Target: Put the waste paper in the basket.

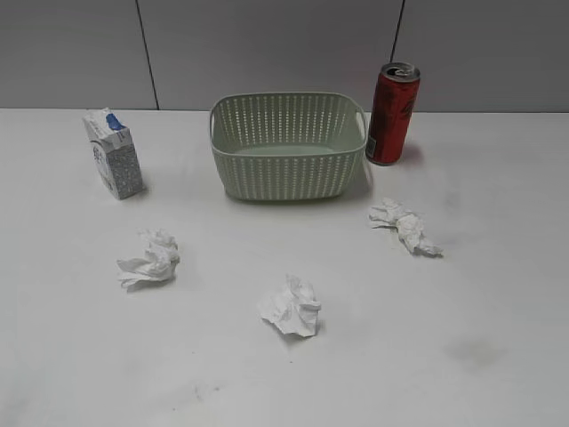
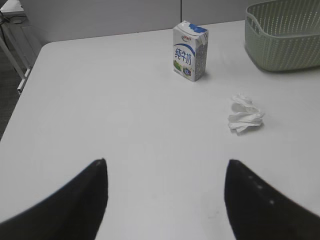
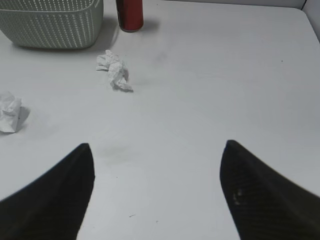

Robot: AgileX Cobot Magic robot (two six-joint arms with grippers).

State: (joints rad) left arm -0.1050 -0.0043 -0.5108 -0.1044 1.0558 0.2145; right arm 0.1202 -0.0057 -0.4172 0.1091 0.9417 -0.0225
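Three crumpled wads of white waste paper lie on the white table: one at the left, one at the front middle, one at the right. The sage-green perforated basket stands behind them, empty. In the left wrist view the left wad lies ahead and to the right of my open, empty left gripper, with the basket at the far right. In the right wrist view the right wad and the middle wad lie ahead and left of my open, empty right gripper. Neither gripper shows in the exterior view.
A blue-and-white carton stands left of the basket; it also shows in the left wrist view. A tall red can stands right of the basket and shows in the right wrist view. The table's left edge shows in the left wrist view.
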